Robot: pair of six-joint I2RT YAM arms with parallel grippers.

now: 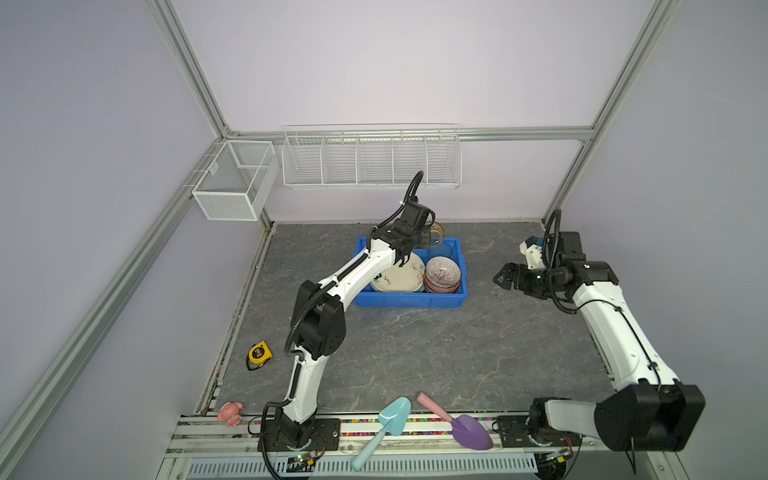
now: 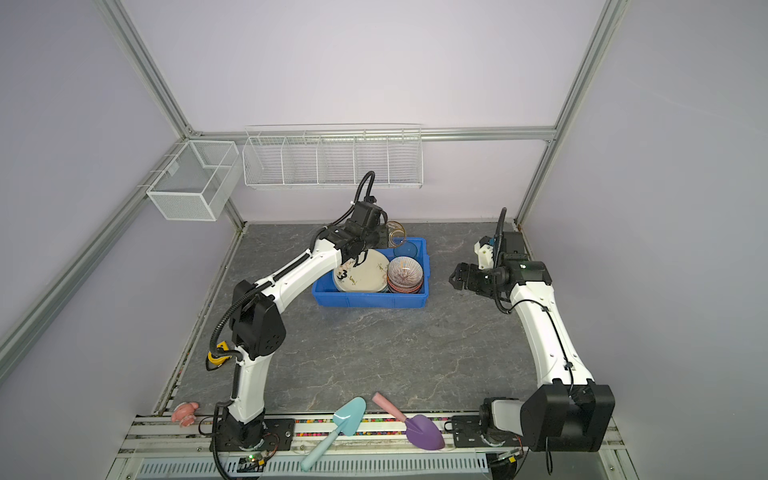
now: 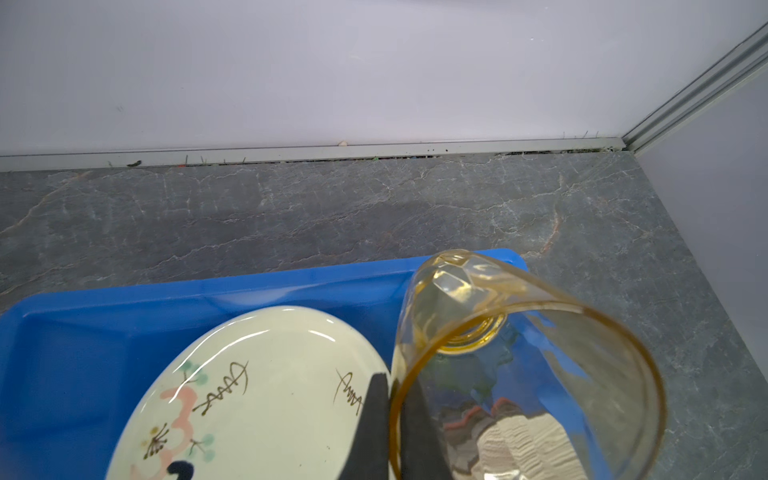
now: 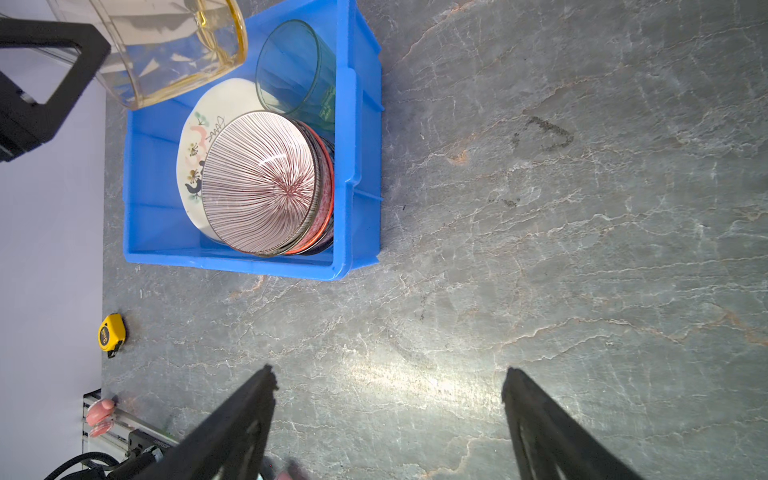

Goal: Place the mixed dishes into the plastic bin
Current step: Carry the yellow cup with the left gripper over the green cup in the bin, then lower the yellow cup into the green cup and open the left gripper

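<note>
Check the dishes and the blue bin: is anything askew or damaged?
The amber tumbler hangs tilted, pinched at its rim by the left gripper above the far rim of the blue bin. Nothing looks spilled or broken.

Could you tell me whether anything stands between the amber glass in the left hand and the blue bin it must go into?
Yes: the green tumbler already occupies the bin corner under the amber glass, and the cream plate and stacked bowls fill the floor beside it. Nothing else is between.
</note>
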